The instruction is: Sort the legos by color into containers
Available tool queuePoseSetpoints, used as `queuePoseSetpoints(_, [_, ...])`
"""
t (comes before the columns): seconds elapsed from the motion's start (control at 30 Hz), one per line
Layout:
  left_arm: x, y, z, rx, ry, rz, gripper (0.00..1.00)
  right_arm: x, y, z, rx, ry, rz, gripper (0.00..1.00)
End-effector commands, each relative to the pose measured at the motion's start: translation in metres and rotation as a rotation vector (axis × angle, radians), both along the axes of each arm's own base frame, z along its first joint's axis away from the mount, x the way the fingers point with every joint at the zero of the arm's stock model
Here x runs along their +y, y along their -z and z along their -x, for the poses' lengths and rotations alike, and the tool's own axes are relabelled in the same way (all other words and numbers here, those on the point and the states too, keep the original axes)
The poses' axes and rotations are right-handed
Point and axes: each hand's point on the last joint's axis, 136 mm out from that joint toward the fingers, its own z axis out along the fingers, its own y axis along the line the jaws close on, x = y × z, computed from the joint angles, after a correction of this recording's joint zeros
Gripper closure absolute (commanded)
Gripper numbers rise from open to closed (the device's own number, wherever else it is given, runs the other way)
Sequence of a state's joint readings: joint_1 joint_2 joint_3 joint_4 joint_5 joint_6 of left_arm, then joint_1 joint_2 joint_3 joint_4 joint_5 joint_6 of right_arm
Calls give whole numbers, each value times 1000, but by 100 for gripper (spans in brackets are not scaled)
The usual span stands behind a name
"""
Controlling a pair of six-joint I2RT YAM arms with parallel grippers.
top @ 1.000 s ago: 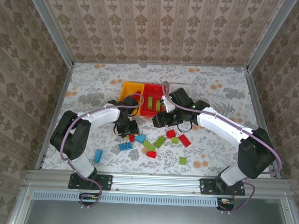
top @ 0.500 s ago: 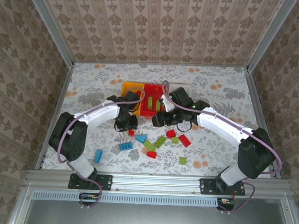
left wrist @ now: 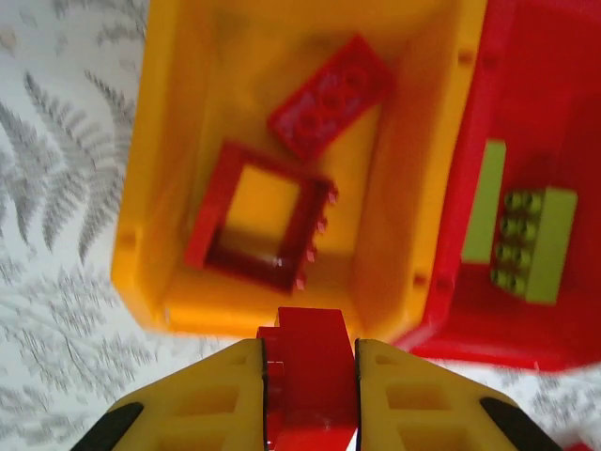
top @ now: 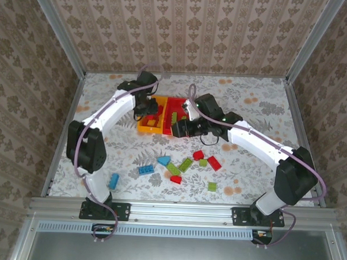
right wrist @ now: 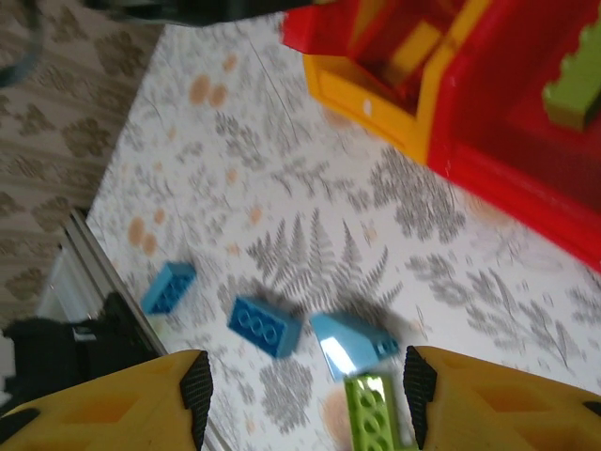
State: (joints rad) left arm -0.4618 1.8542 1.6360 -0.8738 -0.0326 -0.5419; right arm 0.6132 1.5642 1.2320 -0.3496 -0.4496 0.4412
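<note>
Jaws of the left gripper (left wrist: pixel 310 355) clamp a red brick (left wrist: pixel 308 385) above the near wall of the orange-yellow bin (left wrist: pixel 164 188), where a red frame piece (left wrist: pixel 211 224) lies. The right gripper (right wrist: pixel 306 378) stands half open, empty, above blue bricks (right wrist: pixel 265 326) on the table (right wrist: pixel 282 188).

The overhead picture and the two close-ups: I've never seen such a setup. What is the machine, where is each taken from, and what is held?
Two white robot arms are bolted at a table's near edge. The overhead picture comes from a fixed camera above and behind them; each close-up comes from a camera on one wrist, so the yellow prongs are that arm's own fingers. The left gripper is clamped on a red brick at the orange-yellow bin, which holds a red frame piece and a second red brick. The red bin beside it holds lime green bricks. The right gripper is open and empty; loose red, green and blue bricks lie on the table.
</note>
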Motion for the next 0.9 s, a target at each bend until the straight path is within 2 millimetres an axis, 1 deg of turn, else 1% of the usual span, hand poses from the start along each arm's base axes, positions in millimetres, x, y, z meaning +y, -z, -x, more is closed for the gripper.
queuePoseSetpoints(0.0, [11, 5, -27, -11, 36, -82, 80, 15, -23, -26, -25, 63, -111, 40])
queuePoseSetpoints(0.1, [10, 11, -50, -24, 35, -106, 80, 18, -32, -35, -25, 78, -138, 40])
queuePoseSetpoints(0.23, [10, 25, -67, -12, 23, -138, 79, 16, -33, -35, -28, 78, -131, 40])
queuePoseSetpoints(0.3, [8, 30, -70, -1, 23, -134, 75, 13, -32, -34, -23, 82, -127, 40])
queuePoseSetpoints(0.33, [7, 32, -71, 3, 24, -130, 70, 12, -31, -33, -22, 83, -126, 39])
queuePoseSetpoints(0.37, [5, 32, -71, 2, 26, -126, 63, 11, -30, -32, -19, 84, -123, 39])
queuePoseSetpoints(0.47, [0, 22, -69, -12, 35, -109, 53, 6, -28, -29, -25, 85, -104, 37])
queuePoseSetpoints(0.63, [-2, -5, -59, -54, 34, -79, 49, -9, -23, -28, -37, 91, -57, 37])
queuePoseSetpoints(0.8, [3, -32, -37, -98, 12, -41, 47, -23, -14, -25, -64, 85, 22, 36])
queuePoseSetpoints(0.87, [9, -39, -21, -101, 2, -32, 46, -26, -9, -21, -62, 77, 44, 36])
